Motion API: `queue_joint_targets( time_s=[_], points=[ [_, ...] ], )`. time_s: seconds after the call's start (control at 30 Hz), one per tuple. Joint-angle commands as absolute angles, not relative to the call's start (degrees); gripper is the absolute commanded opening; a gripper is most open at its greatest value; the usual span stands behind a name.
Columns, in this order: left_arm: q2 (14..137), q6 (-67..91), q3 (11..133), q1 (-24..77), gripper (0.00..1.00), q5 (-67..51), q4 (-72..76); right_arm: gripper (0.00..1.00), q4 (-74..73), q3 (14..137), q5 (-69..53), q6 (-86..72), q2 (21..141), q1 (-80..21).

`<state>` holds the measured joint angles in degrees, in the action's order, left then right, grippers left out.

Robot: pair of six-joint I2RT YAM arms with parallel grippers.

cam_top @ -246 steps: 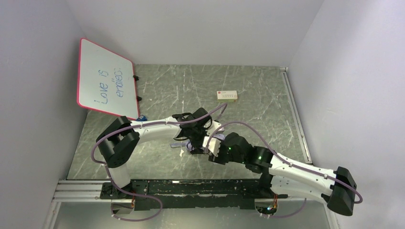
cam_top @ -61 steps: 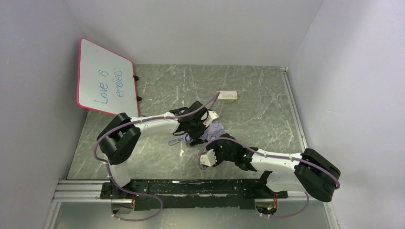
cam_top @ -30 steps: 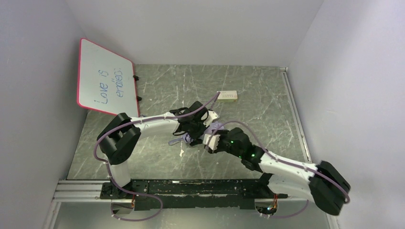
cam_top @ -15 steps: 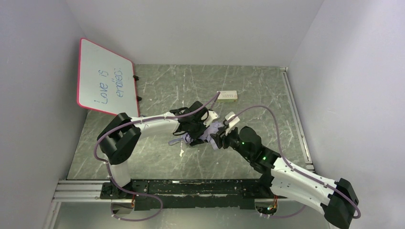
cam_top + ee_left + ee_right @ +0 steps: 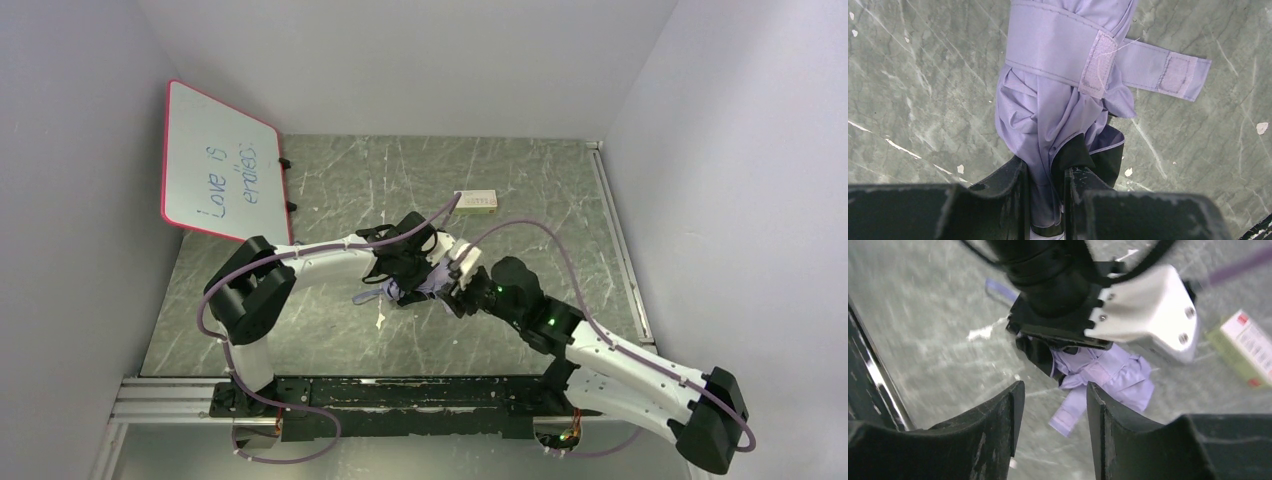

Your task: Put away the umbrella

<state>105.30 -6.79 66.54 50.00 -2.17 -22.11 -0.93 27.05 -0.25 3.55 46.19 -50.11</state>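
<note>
Pale lavender fabric folded umbrella [image 5: 1063,100] at centre of grey-green marble tabletop [image 5: 330,190], its velcro strap [image 5: 1168,75] loose toward 5 o'clock. Left hand [image 5: 1045,185] clamped on the fabric's bunched end. Right hand [image 5: 1053,405] parted, empty, just at umbrella's 4 o'clock. Red-framed whiteboard [image 5: 215,165] at 10 o'clock, small pale box [image 5: 476,201] at 1 o'clock.

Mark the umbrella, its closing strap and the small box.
umbrella [image 5: 1048,115], left wrist view, bunched fabric below strap
closing strap [image 5: 1175,75], left wrist view, loose Velcro end
small box [image 5: 476,201], top external view, top face
</note>
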Motion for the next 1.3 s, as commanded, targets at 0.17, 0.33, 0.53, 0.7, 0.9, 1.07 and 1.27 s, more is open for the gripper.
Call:
queue_joint_targets(
  time_s=[0.17, 0.33, 0.53, 0.7, 0.9, 1.07, 1.27],
  points=[
    [112.4, -8.8, 61.7, 48.7, 0.05, 6.0, -31.6, 0.54, -23.6, 26.9, -10.0, 55.1, 49.0, -50.6],
    [112.4, -8.8, 61.8, 48.8, 0.05, 6.1, -31.7, 0.54, -15.9, 22.0, -8.1, 59.5, 48.5, -50.7],
    [112.3, -8.8, 61.6, 48.8, 0.05, 6.1, -31.6, 0.54, -6.6, 19.3, -4.7, 63.3, 53.9, -51.9],
    [112.2, -8.8, 61.6, 48.9, 0.05, 6.1, -31.6, 0.53, -0.3, 17.3, -2.3, 65.3, 57.5, -53.0],
    [112.4, -8.8, 61.6, 48.9, 0.05, 6.1, -31.6, 0.53, 3.1, 16.3, -0.4, 66.2, 60.4, -54.4],
    [112.5, -8.8, 61.6, 48.9, 0.05, 6.1, -31.7, 0.53, 5.0, 16.1, 1.5, 66.4, 63.1, -55.4],
    [112.6, -8.9, 61.7, 48.8, 0.05, 6.0, -31.7, 0.53, 7.4, 16.5, 2.2, 66.4, 66.5, -55.6]
  ],
)
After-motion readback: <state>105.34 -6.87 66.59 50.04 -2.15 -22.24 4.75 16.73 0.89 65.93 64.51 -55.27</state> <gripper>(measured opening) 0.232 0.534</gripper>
